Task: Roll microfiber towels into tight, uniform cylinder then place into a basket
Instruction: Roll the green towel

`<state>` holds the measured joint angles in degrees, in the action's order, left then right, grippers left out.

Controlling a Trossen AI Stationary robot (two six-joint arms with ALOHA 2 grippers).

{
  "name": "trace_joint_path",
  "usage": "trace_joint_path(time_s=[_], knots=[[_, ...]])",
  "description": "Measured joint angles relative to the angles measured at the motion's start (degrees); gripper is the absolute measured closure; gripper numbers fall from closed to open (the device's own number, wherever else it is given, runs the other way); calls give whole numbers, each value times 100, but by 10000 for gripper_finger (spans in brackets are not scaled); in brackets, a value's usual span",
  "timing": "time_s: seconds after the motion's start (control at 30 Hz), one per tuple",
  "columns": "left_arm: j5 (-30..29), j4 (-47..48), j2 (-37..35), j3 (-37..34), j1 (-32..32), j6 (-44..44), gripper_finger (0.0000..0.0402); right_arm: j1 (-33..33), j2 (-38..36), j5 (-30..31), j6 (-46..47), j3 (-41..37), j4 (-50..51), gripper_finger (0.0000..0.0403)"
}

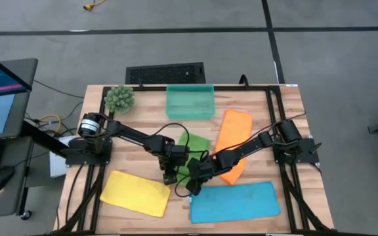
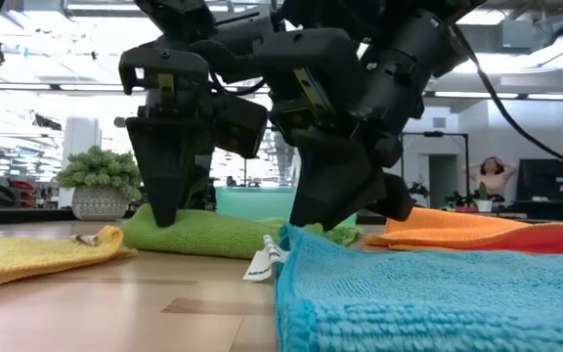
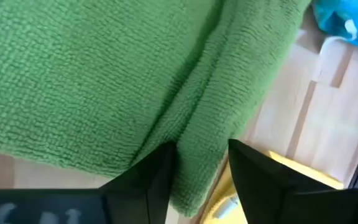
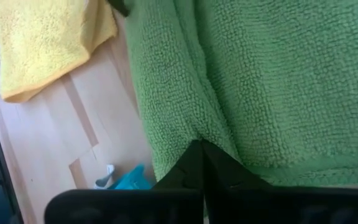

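Two claws met at near edge of soft green microfiber towel (image 1: 195,152), mid-table. Right claw (image 4: 201,163) clenched, pinching towel hem; left claw (image 3: 199,168) released, fingers straddling fold. Translucent teal plastic basket (image 1: 189,101) lay directly beyond, far side.
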<state>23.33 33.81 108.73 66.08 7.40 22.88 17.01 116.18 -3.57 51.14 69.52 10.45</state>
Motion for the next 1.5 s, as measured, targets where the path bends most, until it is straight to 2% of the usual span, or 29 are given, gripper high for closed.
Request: trace_joint_path(time_s=[0.23,0.43,0.5,0.6,0.73,1.03,1.2,1.5], knots=[[-885,173,-522,-14,21,-545,246,-24,0,-94,1,0,46,389],[-1421,314,-1174,-13,178,-1428,246,-24,-2,-107,141,4,102,389],[-1404,305,-1277,-13,288,-1720,246,-24,-2,-107,143,4,102,392],[-1081,251,-1303,-42,471,-2341,246,-24,-2,-107,148,3,102,392],[-891,-92,-1301,-352,738,-2919,246,-22,-2,-109,204,0,102,387],[-1194,-1087,-1301,-944,728,-2769,246,-17,0,-111,198,-2,102,391],[-1326,-1068,-1301,-1123,616,-2825,246,-19,2,-155,198,-4,99,387],[-1154,-1059,-1301,-1123,609,-2987,246,-26,4,-221,246,-4,99,390]])
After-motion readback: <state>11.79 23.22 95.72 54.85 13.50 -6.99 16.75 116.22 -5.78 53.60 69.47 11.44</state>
